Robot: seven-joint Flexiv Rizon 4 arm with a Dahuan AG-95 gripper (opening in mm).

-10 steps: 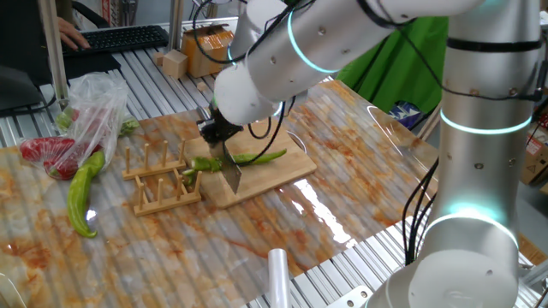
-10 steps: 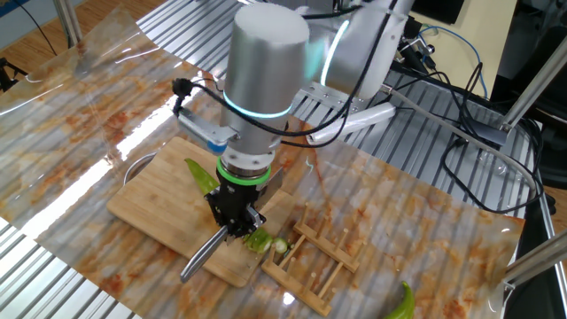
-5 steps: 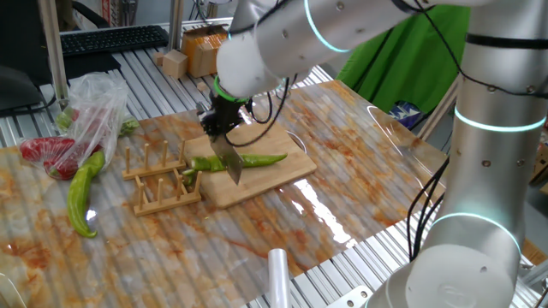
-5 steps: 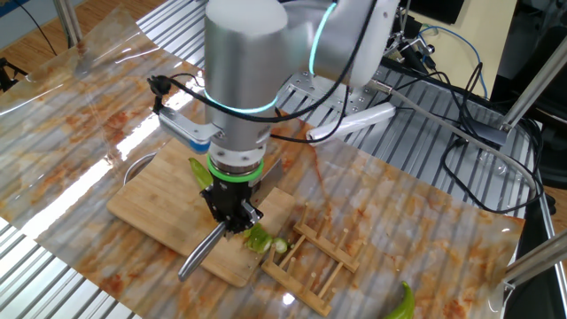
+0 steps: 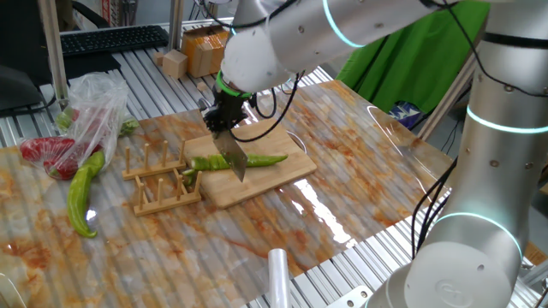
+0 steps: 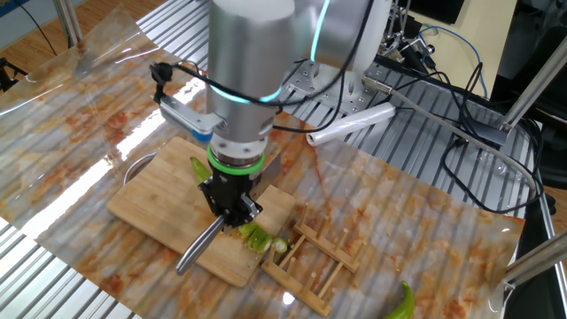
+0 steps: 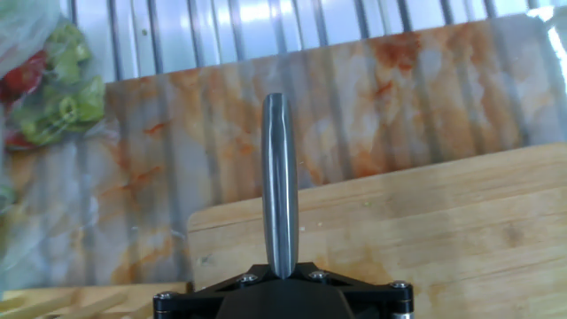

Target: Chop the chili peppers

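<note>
Gripper: the black two-finger gripper [image 5: 218, 122] pointed steeply down, clamped tight on the handle of a steel-bladed kitchen knife [image 5: 232, 156].
Knife: its blade hung just below the fingers, over the pale wooden chopping board [image 5: 287, 168].
Chili pepper: the slim dark-green chili pepper [image 5: 257, 159] lay on the board right under the blade, part of it running out past the blade; cut green chunks [image 6: 260, 237] lay just beside the gripper at the board's edge.
Rack: a light wooden peg rack [image 5: 158, 184] stood next to the board, near the hand.
Farther out: a thicker, paler yellow-green curved pepper [image 5: 83, 194] and a clear plastic bag with red peppers [image 5: 60, 145] lay well apart from the hand.
Hand view only: the knife's steel handle, projecting from the black gripper body; no chili showed there.
Other fixed view only: the chunks and the knife slanting down past the board's near edge.
Since a second earlier: knife lifted higher off the board; the arm's elbow swung aside.
</note>
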